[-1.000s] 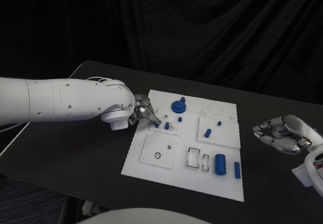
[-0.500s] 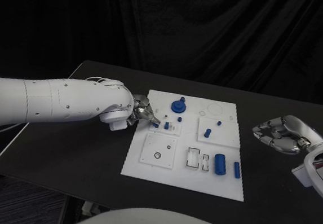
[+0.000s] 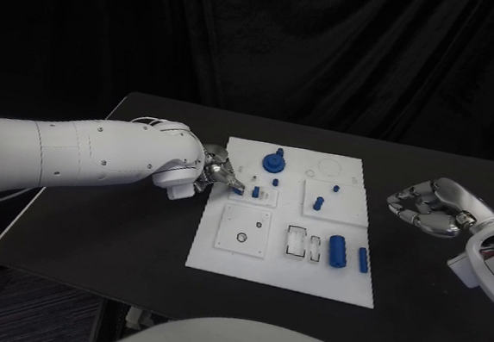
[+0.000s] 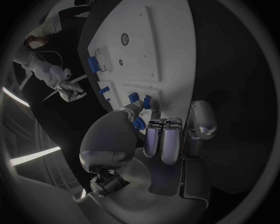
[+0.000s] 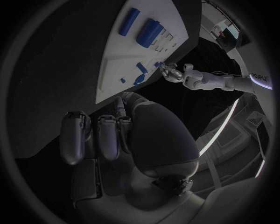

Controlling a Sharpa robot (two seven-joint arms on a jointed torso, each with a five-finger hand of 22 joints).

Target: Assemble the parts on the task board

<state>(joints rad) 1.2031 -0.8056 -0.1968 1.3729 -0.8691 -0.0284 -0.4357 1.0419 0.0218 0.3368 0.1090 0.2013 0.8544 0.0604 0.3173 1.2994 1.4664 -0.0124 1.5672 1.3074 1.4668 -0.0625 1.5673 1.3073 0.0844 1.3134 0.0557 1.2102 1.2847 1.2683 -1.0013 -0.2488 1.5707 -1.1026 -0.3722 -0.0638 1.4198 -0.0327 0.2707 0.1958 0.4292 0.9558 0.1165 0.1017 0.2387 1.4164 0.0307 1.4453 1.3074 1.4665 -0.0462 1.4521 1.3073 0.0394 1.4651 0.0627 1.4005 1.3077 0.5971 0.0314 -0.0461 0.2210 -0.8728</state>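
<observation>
Task board [image 3: 235, 252] lying flat mid-tabletop [image 3: 101, 228], white, with small blue parts across it. Left hand [image 3: 221, 173] reaching in at the board's left edge, fingertips [image 4: 153, 103] down at a small blue peg [image 3: 255, 192] standing in the left middle block; whether actually pinching it, cannot tell. Other fingers of that hand curled in beside the palm. Blue round knob [image 3: 274, 163] standing at the far side of the board, just beyond the left hand. Two small blue pegs [image 3: 318, 203] upright on the right middle block. Large blue cylinder [image 3: 337, 250] and a thinner blue rod [image 3: 362, 259] lying side by side on the near right part of the board. Right hand [image 3: 430, 207] off the board, over bare tabletop well to its right, fingers curled inward around nothing.
</observation>
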